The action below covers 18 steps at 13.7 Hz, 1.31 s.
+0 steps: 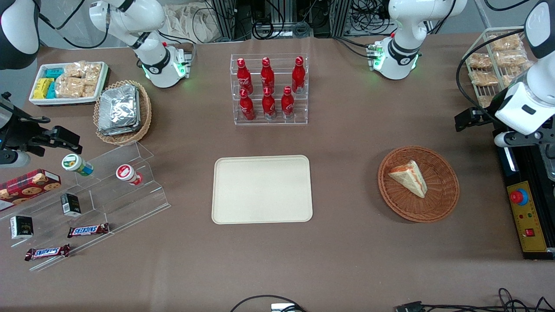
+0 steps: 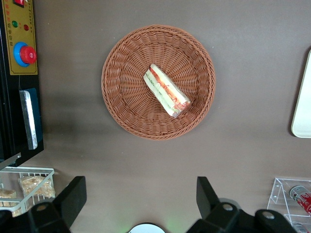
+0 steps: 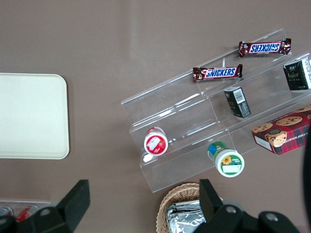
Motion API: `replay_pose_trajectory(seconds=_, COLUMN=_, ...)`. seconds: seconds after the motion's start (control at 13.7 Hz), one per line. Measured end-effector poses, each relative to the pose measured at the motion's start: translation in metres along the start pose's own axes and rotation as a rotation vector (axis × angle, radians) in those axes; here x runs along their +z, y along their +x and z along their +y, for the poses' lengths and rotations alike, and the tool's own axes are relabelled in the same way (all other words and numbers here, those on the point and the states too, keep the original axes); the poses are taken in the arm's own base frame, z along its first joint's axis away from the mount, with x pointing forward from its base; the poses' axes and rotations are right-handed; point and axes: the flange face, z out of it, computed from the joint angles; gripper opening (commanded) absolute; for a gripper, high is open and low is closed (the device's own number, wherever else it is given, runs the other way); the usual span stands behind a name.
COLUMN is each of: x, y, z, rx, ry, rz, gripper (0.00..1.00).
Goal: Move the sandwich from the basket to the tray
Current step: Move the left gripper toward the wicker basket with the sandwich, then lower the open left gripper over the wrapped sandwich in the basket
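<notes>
The sandwich (image 1: 409, 177) (image 2: 166, 91), a wrapped white wedge with orange-red and green layers, lies in the round reddish-brown basket (image 1: 446, 195) (image 2: 121, 107). The cream rectangular tray (image 1: 262, 189) (image 2: 302, 102) (image 3: 29, 116) lies bare in the middle of the table, beside the basket toward the parked arm's end. My gripper (image 1: 466, 120) (image 2: 141, 194) hangs high above the table, farther from the front camera than the basket and toward the working arm's end. It is open, with only brown tabletop between its fingers (image 2: 73, 194).
A clear rack of red bottles (image 1: 269, 89) stands farther from the front camera than the tray. A wire rack of bagged snacks (image 1: 494, 60) and a black control box with a red button (image 1: 527, 216) (image 2: 22, 48) flank the basket at the working arm's end. A tan basket of foil packets (image 1: 123, 110) and an acrylic stand (image 1: 112, 190) sit at the parked arm's end.
</notes>
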Motion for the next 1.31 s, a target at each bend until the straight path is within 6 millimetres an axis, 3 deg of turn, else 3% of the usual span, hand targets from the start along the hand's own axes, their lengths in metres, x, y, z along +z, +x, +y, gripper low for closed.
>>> replay_pose_trajectory(seconds=0.51, x=0.002, y=0.001, z=-0.002, rx=-0.006, ry=0.000, rz=-0.003, gripper=1.00)
replay_pose_trajectory(seconds=0.73, x=0.016, y=0.009, z=-0.015, rx=-0.128, ry=-0.002, rz=-0.031, gripper=1.00)
replay_pose_trajectory(seconds=1.02, x=0.058, y=0.030, z=-0.013, rx=-0.390, ry=-0.022, rz=-0.122, gripper=1.00)
replay_pose_trajectory(seconds=1.31, x=0.133, y=0.069, z=-0.008, rx=-0.529, ry=-0.026, rz=-0.188, gripper=1.00)
